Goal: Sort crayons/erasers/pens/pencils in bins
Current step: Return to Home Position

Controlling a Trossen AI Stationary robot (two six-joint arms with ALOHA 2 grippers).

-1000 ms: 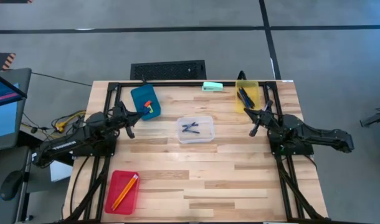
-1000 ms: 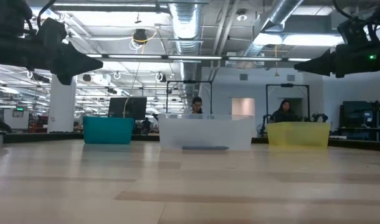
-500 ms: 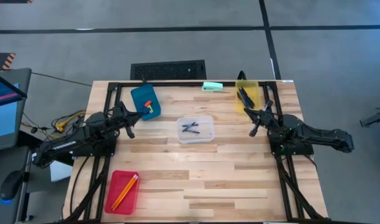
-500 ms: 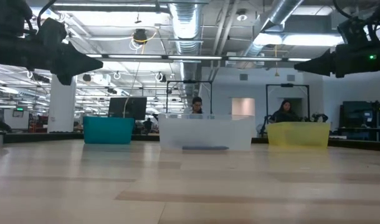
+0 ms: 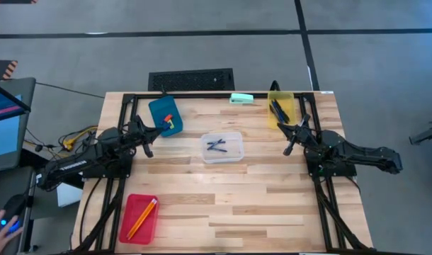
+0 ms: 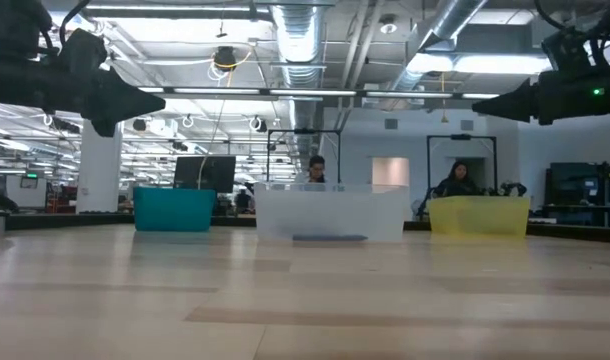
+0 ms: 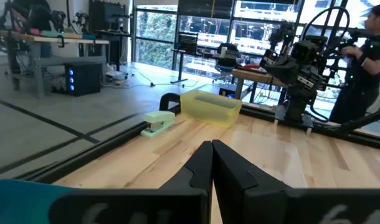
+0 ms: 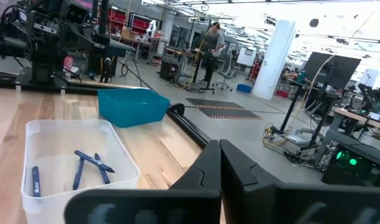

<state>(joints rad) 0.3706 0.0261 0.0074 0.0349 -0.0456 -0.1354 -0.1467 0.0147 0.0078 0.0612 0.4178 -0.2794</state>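
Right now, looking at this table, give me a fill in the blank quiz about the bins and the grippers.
The bin holding the orange pencils is coloured ____. The clear bin holds thin blue ____. The bin nearest the mint-green object is coloured ____. The left gripper and the right gripper both have their fingers ____.
Missing words: red; crayons; yellow; shut.

Overhead straight down, low level across the table, wrist views forward (clear bin shared).
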